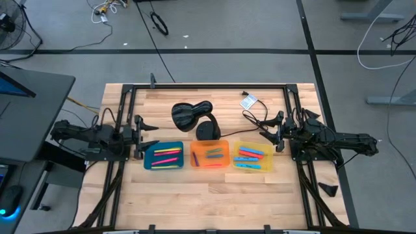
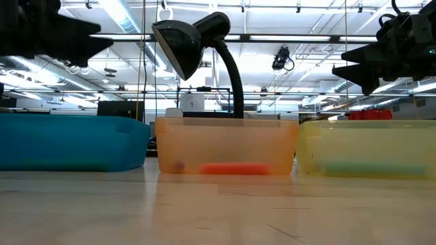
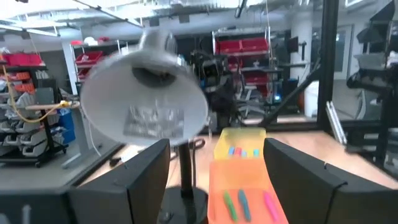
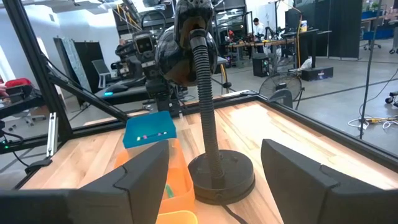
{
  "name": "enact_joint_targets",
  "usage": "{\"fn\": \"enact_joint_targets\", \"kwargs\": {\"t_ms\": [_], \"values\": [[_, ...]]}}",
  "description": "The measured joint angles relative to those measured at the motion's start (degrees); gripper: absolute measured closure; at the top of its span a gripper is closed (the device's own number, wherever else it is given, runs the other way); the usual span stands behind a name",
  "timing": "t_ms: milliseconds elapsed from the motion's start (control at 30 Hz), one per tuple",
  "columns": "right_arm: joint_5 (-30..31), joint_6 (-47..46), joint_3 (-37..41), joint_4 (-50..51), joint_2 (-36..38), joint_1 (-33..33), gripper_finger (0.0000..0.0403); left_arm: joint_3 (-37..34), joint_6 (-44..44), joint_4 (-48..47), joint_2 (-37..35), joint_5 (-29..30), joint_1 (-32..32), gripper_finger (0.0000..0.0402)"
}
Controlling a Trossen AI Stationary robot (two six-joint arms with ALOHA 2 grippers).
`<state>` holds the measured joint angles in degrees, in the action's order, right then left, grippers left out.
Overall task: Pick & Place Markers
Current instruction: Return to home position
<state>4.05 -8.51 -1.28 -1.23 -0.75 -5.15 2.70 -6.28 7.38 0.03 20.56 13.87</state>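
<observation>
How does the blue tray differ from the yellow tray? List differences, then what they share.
The blue tray ends the row beside the left gripper; the yellow tray ends it beside the right gripper. The blue tray holds mostly pink and yellow markers; the yellow tray mostly blue markers. The blue tray looks opaque, the yellow tray translucent. Both are rectangular and hold markers.

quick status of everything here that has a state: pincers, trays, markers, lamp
left pincer, open, empty, parked at the left side
right pincer, open, empty, parked at the right side
blue tray, holds markers
orange tray, holds markers
yellow tray, holds markers
markers, lying inside the trays, none loose
lamp, upright, not visibly lit
</observation>
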Motion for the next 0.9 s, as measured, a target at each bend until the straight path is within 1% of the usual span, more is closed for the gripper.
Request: {"fn": "enact_joint_targets", "kwargs": {"t_ms": [133, 333, 433, 600, 700, 833, 900], "values": [[0.0, 0.0, 0.0, 0.0, 0.0, 0.0, 0.0144, -2.2, -0.1, 1.2, 0.0, 1.2, 0.0, 0.0136], [0.0, 0.0, 0.0, 0.0, 0.0, 0.0, 0.0144, -2.2, -0.4, 0.7, 0.0, 4.3, 0.0, 0.0136], [0.0, 0.0, 0.0, 0.0, 0.0, 0.0, 0.0144, -2.2, -1.3, -2.5, 0.0, 6.5, 0.0, 0.0136], [0.0, 0.0, 0.0, 0.0, 0.0, 0.0, 0.0144, -2.2, -1.9, -2.8, 0.0, 9.8, 0.0, 0.0136], [0.0, 0.0, 0.0, 0.0, 0.0, 0.0, 0.0144, -2.2, -3.5, -2.9, 0.0, 13.9, -0.3, 0.0136], [0.0, 0.0, 0.0, 0.0, 0.0, 0.0, 0.0144, -2.2, -3.4, -3.1, 0.0, 24.1, -0.9, 0.0136], [0.0, 0.0, 0.0, 0.0, 0.0, 0.0, 0.0144, -2.2, -3.1, -2.8, 0.0, 26.9, -0.9, 0.0136]]}}
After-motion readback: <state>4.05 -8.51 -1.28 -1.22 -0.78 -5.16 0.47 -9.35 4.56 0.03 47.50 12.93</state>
